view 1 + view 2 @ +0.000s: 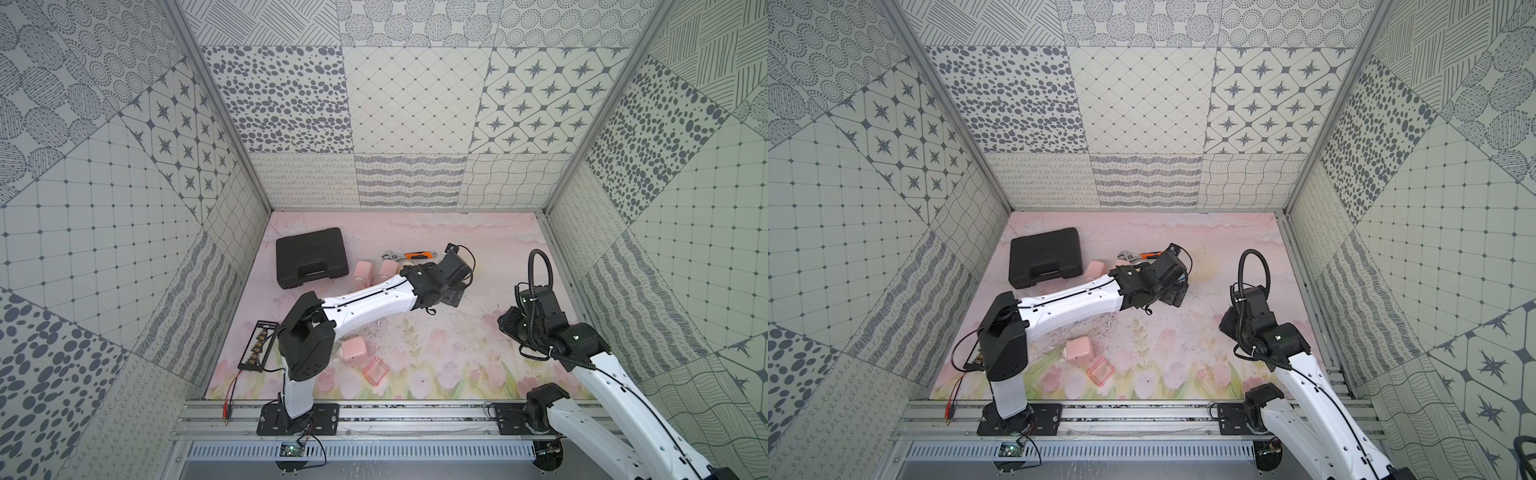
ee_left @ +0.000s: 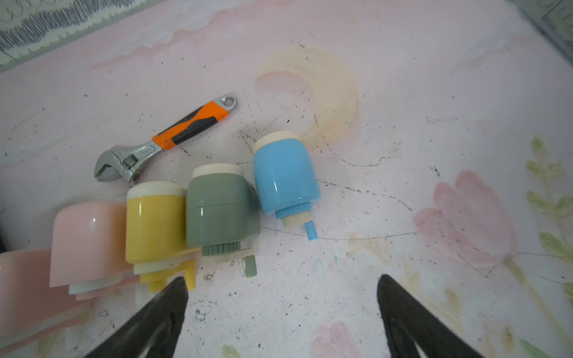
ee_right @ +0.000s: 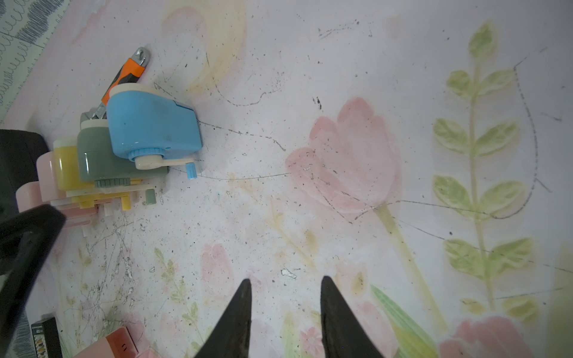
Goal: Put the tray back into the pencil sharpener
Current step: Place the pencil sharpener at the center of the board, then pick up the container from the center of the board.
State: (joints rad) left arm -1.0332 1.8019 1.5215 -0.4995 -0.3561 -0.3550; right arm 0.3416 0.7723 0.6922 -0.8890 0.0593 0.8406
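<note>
Left wrist view: left gripper (image 2: 282, 279) hovering spread wide, empty, just short of blue sharpener (image 2: 285, 176) ending row, probably parking spot for finished units. Right gripper (image 3: 286, 279) hanging part-open, empty, over bare mat (image 3: 403, 62). Tray (image 1: 375, 371) lying near front edge, just beside pink sharpener (image 1: 354, 350), well apart from both grippers.

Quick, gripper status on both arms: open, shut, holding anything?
Left gripper: open wide, holding nothing.
Right gripper: partly open, holding nothing.
</note>
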